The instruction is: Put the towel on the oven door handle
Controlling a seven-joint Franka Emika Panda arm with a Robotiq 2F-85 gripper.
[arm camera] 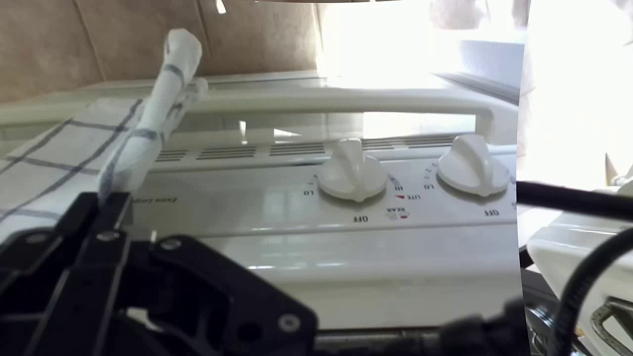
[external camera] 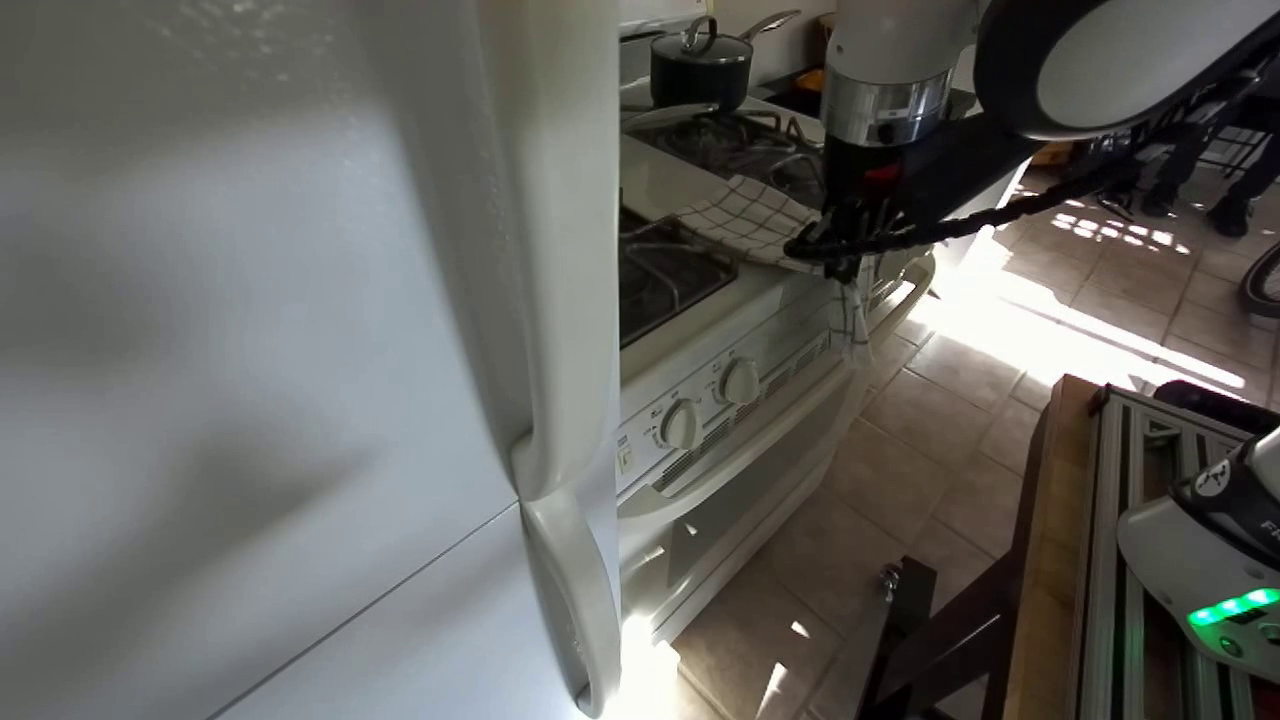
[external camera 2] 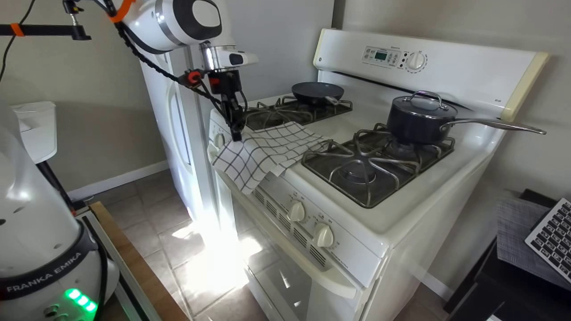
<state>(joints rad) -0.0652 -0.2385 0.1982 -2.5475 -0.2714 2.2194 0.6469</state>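
Gripper [arm camera: 101, 200] has its jaws narrow, closed upon a bunched fold of the towel [arm camera: 153, 116]. In the wrist view, this fold crosses in front of the handle [arm camera: 321, 101]; whether it touches there, I cannot tell. In an exterior view, the rest of the towel lies on the stove [external camera 2: 410, 196] between the two grates [external camera 2: 366, 157], and its front part hangs over the front edge, near the knobs [arm camera: 352, 170]. More to the back, a pot [external camera 2: 415, 120] and a pan [external camera 2: 317, 92] stand on the grates. The fridge [external camera: 300, 300] is just beside the stove.
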